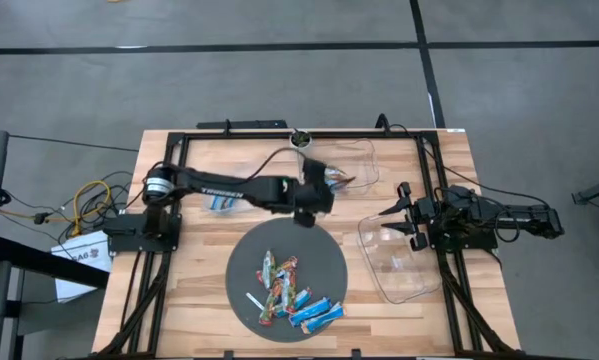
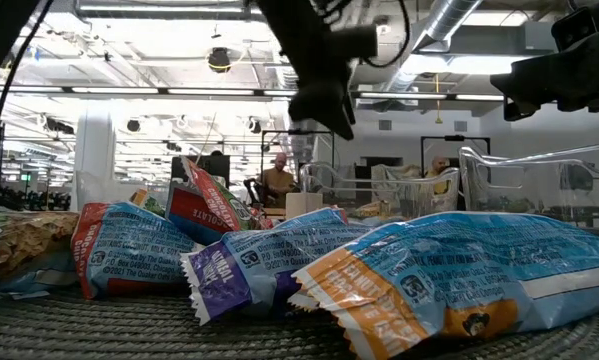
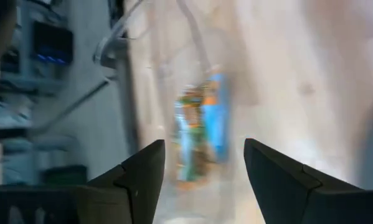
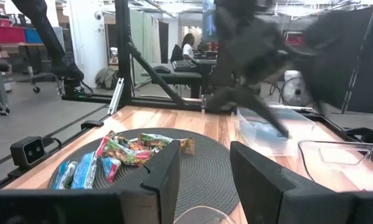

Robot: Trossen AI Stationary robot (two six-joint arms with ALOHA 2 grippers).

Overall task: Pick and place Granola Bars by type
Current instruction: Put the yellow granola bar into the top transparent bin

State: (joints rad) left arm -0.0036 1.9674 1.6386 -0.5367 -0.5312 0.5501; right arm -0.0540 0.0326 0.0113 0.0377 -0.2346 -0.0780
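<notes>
Left gripper [image 1: 320, 190] hangs at the far clear bin [image 1: 364, 160], fingers apart, blue and multicoloured bars [image 3: 202, 127] lying loose beyond them. Right gripper [image 1: 387, 223] waits, fingers parted, over the near clear bin [image 1: 399, 268]. Remaining Granola Bars [image 1: 289, 292] sit on the round mat [image 1: 244, 262].

Risk: a bar lands across the rim.

Writing: "TROSSEN" on the left arm [image 1: 224, 186]; wrapper print is unreadable.

The left gripper [image 3: 205, 180] shows its two dark fingers [image 3: 146, 174] at the near edge, and they stand apart with an empty gap between them. Beyond the gap lie several granola bars [image 3: 202, 127], blurred, with wrappers partly bright blue and partly green and orange. They seem to lie inside a clear plastic container [image 3: 121, 43], whose rim curves beside them. Under them there is pale wood.
</notes>
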